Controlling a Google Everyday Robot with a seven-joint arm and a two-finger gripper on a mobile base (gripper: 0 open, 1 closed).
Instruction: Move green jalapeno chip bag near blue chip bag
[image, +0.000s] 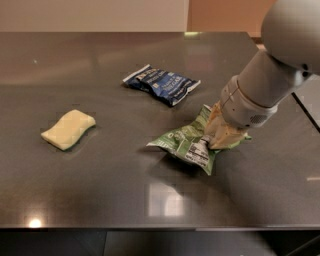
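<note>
Clearly, pincer (221, 139) pinches the middle of the green jalapeno chip bag (181, 144).

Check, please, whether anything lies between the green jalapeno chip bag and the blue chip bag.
Nothing visible does. Only bare table separates the green jalapeno chip bag from the blue chip bag. The tool is clamped on the green bag's middle; the sponge lies far left.

Gripper (220, 139), clamped on green jalapeno chip bag (182, 143), sits at right. Open table (150, 117) separates it from blue chip bag (162, 85); sponge (67, 129) lies well left.
</note>
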